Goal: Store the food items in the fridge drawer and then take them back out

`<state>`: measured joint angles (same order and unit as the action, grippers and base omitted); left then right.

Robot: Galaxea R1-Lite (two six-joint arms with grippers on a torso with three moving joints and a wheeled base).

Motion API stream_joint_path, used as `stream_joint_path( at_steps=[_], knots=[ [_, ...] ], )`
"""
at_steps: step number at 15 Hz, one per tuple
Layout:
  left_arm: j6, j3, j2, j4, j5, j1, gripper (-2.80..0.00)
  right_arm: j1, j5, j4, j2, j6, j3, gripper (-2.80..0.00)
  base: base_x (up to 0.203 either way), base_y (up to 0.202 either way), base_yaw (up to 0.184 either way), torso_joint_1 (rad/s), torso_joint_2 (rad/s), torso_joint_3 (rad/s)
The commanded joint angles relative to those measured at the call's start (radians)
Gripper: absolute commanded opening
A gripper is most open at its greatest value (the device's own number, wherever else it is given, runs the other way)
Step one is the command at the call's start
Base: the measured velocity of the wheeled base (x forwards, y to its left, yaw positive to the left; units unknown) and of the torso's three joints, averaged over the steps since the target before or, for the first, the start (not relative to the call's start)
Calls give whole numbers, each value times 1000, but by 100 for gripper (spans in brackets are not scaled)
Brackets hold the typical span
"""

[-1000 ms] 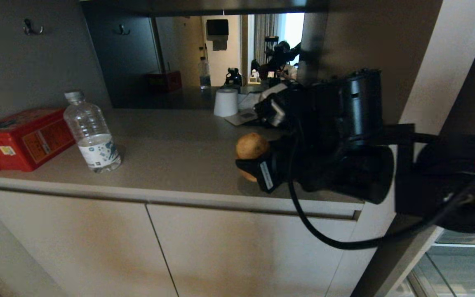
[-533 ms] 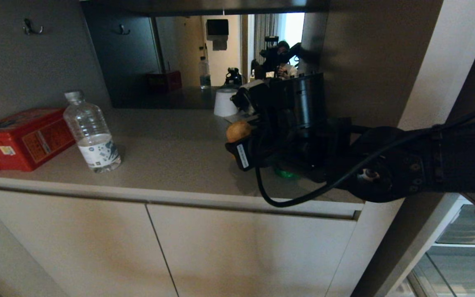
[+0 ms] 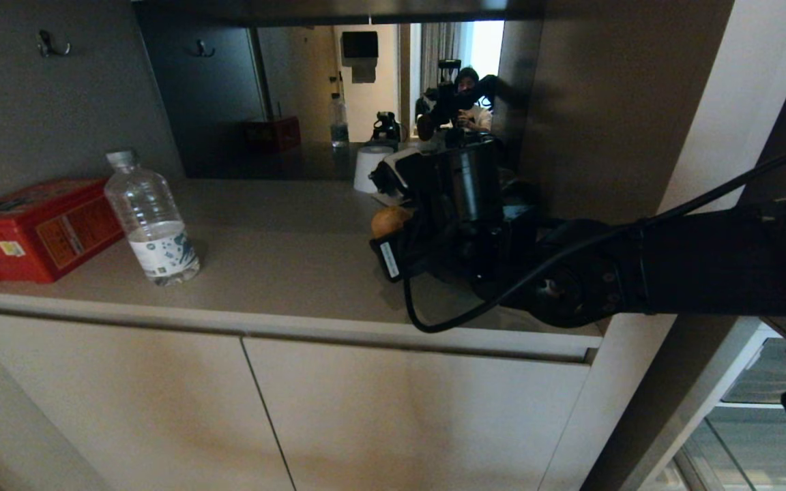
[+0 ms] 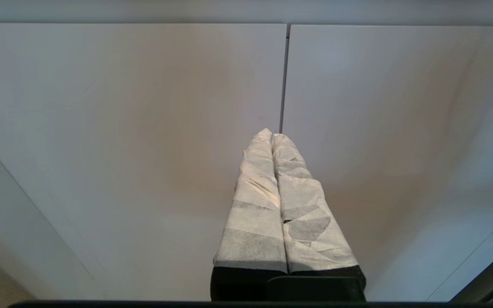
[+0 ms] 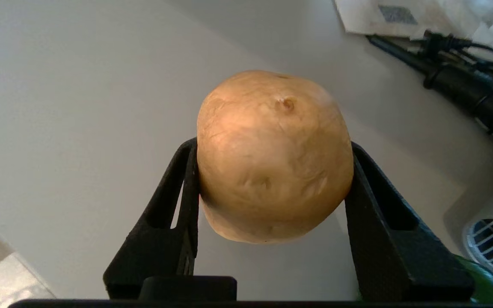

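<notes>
My right gripper (image 5: 272, 188) clamps the potato (image 5: 274, 156) across its widest middle just above the counter (image 3: 284, 252), firm, dense and smooth-skinned I judge, while my left gripper (image 4: 272, 137) is pressed together.

My right gripper (image 3: 393, 235), clamped on the potato (image 3: 389, 219), hangs over the counter (image 3: 284, 266). Bare counter runs left of it up to the water bottle (image 3: 152, 219) and red box (image 3: 35, 228). Behind it a white cup (image 3: 369, 169), papers (image 5: 383, 17) and cables (image 5: 464, 81) crowd the back. A side wall (image 3: 611, 116) blocks the right.
</notes>
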<state>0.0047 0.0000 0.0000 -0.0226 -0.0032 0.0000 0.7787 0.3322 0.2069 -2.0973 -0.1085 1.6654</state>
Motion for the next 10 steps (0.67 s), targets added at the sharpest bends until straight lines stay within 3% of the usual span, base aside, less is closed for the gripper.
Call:
stream_joint_path(
  at_steps=[1, 6, 7, 10],
  knots=[
    [0, 11, 2, 0, 0, 0, -280, -2, 8, 2, -18, 0, 10, -280, 0, 0, 0, 0, 0, 0],
    [0, 11, 2, 0, 0, 0, -280, -10, 42, 0, -64, 4, 70, -280, 0, 0, 0, 0, 0, 0],
    [0, 11, 2, 0, 0, 0, -280, -11, 42, 0, -68, 5, 70, 0, 0, 0, 0, 0, 0, 0],
    [0, 11, 2, 0, 0, 0, -280, -30, 44, 0, -76, 6, 70, 0, 0, 0, 0, 0, 0, 0]
  ],
)
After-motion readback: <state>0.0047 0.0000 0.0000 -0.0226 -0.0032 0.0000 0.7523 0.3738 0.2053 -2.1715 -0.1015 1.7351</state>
